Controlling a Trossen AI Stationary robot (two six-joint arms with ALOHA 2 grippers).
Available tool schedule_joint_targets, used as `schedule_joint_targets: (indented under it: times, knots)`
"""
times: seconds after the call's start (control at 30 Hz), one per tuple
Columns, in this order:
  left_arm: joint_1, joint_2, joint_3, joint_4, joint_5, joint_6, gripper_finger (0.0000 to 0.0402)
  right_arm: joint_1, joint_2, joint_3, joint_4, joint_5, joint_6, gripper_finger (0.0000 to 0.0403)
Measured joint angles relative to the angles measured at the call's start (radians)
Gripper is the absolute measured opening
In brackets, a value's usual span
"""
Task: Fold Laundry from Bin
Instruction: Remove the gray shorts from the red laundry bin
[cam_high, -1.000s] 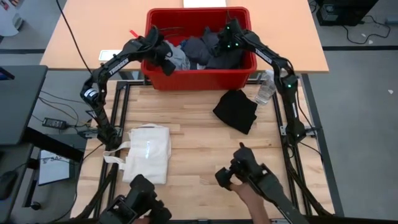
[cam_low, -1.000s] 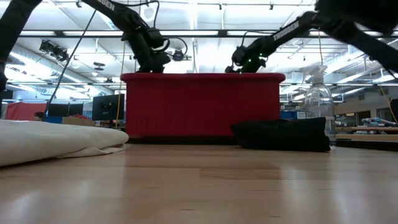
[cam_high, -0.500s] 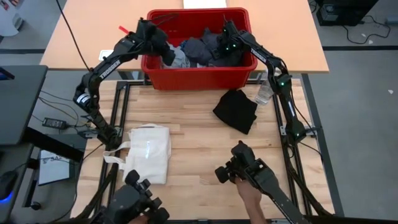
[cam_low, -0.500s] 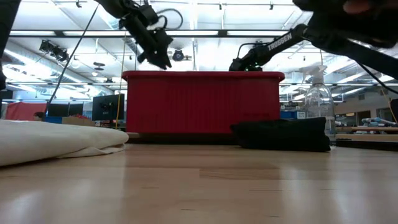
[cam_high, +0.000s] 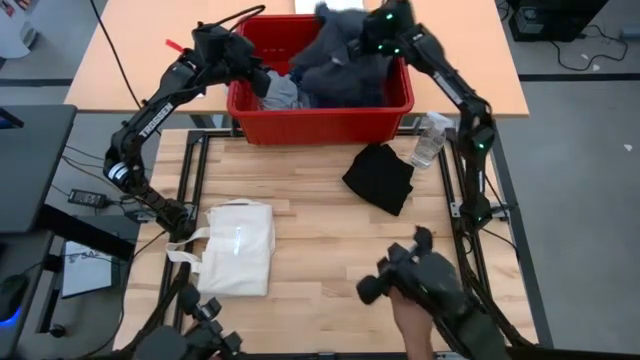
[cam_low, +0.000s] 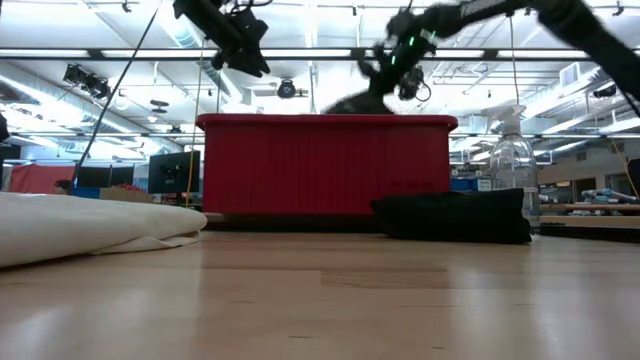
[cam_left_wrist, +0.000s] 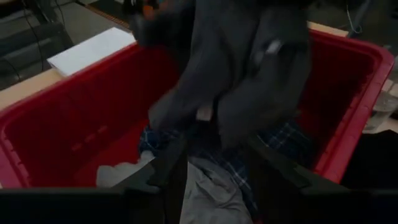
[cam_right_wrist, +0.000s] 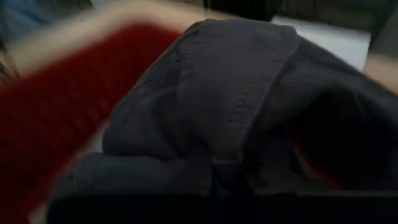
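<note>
The right gripper held a dark grey top bunched above the red bin at the table's 12 o'clock edge. The left gripper hovered at the bin's 9 o'clock rim — fingers parted, empty.

One red bin sits on the counter, with one folded black garment, one cream tote bag and one clear plastic bottle. Two robot arms reach over it. One dark grey top hangs lifted.
</note>
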Motion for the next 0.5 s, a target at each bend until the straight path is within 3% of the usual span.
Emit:
schedule_joint_targets:
  times: [0.2, 0.5]
  knots:
    - [0.0, -0.005, 0.0, -0.067, 0.0, -0.014, 0.0162, 0.05, -0.16, 0.0, 0.02, -0.055, -0.03, 0.0025]
    - [-0.031, -0.035, 0.0, -0.129, 0.029, -0.089, 0.0162, 0.188, -0.353, 0.001, -0.047, -0.253, -0.032, 0.0025]
